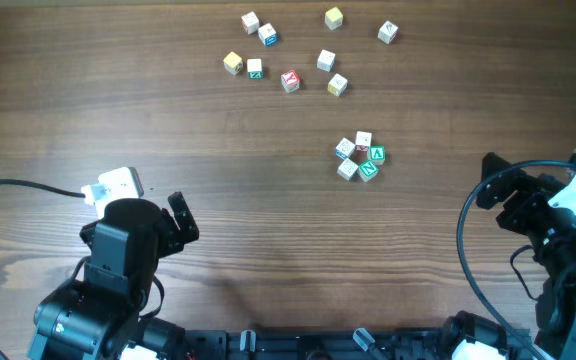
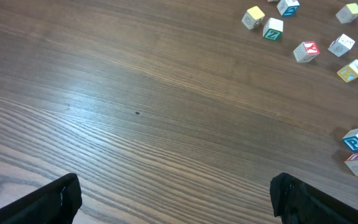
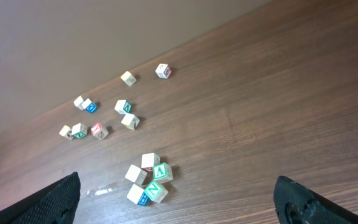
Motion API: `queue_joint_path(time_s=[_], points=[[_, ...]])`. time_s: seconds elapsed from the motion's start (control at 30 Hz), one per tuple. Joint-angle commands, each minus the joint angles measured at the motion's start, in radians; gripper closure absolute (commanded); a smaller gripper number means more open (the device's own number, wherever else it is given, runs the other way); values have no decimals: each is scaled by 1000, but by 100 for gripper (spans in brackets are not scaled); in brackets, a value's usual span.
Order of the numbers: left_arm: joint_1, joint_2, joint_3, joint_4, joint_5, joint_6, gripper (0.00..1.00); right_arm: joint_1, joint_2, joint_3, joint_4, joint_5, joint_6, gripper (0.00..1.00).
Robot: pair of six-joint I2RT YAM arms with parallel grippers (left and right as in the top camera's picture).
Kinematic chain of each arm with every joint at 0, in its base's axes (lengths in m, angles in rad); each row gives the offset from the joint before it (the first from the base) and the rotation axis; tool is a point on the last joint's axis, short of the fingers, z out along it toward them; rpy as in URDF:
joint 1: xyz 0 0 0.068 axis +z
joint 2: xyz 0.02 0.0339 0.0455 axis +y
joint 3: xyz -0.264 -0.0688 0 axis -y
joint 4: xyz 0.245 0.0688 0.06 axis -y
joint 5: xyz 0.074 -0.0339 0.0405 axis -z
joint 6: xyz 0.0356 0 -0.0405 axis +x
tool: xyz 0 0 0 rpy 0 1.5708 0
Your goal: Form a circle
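Observation:
The circle is a tight ring of small pale letter cubes right of the table's centre, two of them green-faced. In the right wrist view the circle lies ahead between the fingers, nearer the left one. Its edge cubes show at the right border of the left wrist view. My left gripper hovers open over bare wood at the front left. My right gripper stands open at the right edge, well clear of the ring. Nothing is held.
Several loose letter cubes are scattered across the far middle of the wooden table. A black cable runs in from the left edge, and another loops beside the right arm.

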Motion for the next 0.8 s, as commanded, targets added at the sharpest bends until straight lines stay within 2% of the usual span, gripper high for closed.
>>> queue_joint_path(time_s=[0.0,0.1,0.2,0.37,0.43,0.53,0.77], points=[[2,-1,1,0,-13,5,0,43,-50,-39,112,-48,-116,0],[2,-1,1,0,-13,5,0,124,-110,-132,298,-50,-175,0],[2,-1,1,0,-13,5,0,227,-241,-328,624,-46,-180,0],[2,-1,1,0,-13,5,0,269,-417,-656,1070,-46,-108,1],[2,-1,1,0,-13,5,0,270,-456,-737,1172,-38,-92,0],[2,-1,1,0,-13,5,0,270,-520,-836,1238,2,-86,0],[2,-1,1,0,-13,5,0,290,-610,-892,1151,153,-60,0]])
